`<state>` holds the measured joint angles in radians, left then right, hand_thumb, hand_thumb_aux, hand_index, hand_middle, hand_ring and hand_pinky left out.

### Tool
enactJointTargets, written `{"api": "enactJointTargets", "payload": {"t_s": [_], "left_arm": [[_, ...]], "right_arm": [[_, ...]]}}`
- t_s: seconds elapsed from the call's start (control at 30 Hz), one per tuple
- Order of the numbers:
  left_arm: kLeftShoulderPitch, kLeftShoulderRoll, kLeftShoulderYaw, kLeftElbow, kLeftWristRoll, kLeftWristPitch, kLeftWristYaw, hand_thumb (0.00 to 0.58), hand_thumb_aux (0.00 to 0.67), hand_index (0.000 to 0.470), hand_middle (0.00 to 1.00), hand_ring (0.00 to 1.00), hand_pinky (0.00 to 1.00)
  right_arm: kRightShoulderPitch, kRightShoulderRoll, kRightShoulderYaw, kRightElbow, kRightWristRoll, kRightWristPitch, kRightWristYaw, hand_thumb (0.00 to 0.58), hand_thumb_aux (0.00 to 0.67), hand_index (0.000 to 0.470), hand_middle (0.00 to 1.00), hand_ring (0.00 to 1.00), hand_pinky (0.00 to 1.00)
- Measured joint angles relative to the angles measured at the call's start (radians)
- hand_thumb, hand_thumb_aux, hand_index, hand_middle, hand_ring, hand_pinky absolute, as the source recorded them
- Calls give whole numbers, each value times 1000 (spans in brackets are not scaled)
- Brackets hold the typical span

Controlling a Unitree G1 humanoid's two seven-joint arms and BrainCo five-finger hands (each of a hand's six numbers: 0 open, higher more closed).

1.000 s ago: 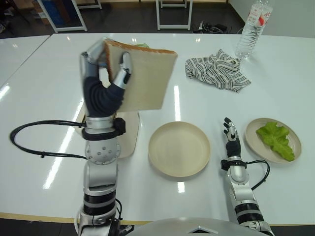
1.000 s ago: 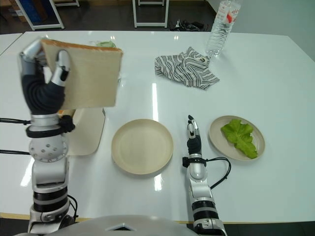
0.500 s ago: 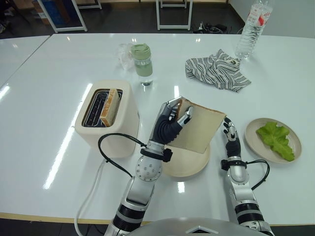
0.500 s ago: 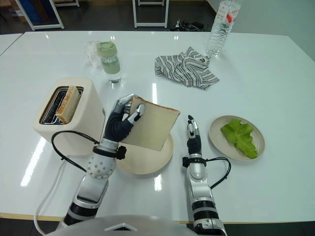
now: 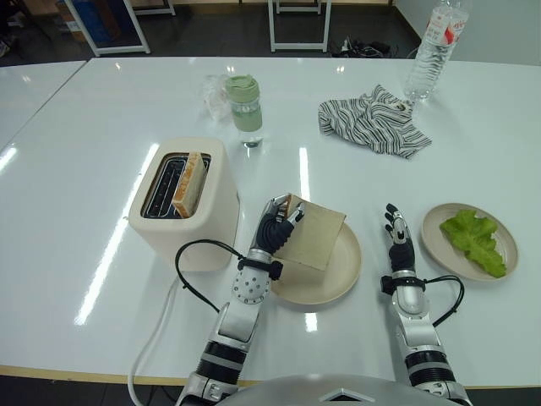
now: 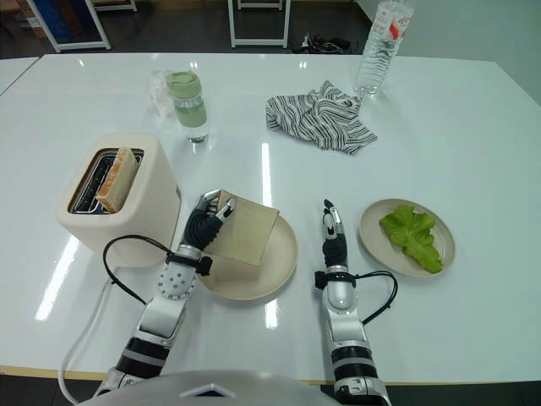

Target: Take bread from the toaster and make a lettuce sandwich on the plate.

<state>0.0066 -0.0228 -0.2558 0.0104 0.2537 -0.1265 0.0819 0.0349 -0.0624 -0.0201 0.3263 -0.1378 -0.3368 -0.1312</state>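
Over round beige plate (image 5: 335,284), left hand (image 5: 272,229) clasps square pale bread slice (image 5: 313,239).
Plate partly covered; right hand (image 5: 396,238) straight-fingered, empty.

Bright, even light falls on a glossy white worktop (image 5: 101,118), apparently from overhead, and shadows are faint and soft, with only a thin dark edge at the base of the toaster (image 5: 182,207). Long white streaks of glare lie on the worktop just left of the toaster and to its right, with a small spot nearer the camera. The floor (image 5: 211,25) far behind the toaster is much dimmer.
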Motion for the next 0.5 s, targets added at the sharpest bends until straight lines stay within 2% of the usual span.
{"api": "enactJointTargets", "payload": {"t_s": [0.17,0.2,0.3,0.33,0.4,0.43,0.47,0.5], "left_arm": [[9,-9,-16,-4,13,62,-4,580,670,470,890,890,890],[22,-10,-28,-21,26,92,-4,580,670,470,847,847,847],[40,-16,-50,-75,67,167,0,580,670,470,808,808,808],[43,-16,-52,-91,82,185,1,580,670,470,757,757,757],[53,-15,-57,-115,128,233,23,570,583,409,529,529,529],[59,-8,-60,-119,154,248,32,557,536,376,325,325,325],[65,-1,-65,-123,177,261,39,534,481,337,239,239,239],[76,4,-71,-133,197,275,39,491,407,286,0,0,0]], "right_arm": [[0,-2,1,0,-1,1,-1,0,0,0,0,0,0],[1,-2,1,-1,-2,2,-3,0,0,0,0,0,0],[4,-2,3,-6,-4,3,-6,0,0,0,0,0,0],[4,-2,3,-7,-4,3,-6,0,0,0,0,0,0],[4,-2,6,-7,-4,4,-8,0,0,0,0,0,0],[4,-2,8,-7,-4,5,-10,0,0,0,0,0,0],[4,-2,9,-8,-4,5,-11,0,0,0,0,0,0],[4,-2,10,-8,-5,6,-12,0,0,0,0,0,0]]}}
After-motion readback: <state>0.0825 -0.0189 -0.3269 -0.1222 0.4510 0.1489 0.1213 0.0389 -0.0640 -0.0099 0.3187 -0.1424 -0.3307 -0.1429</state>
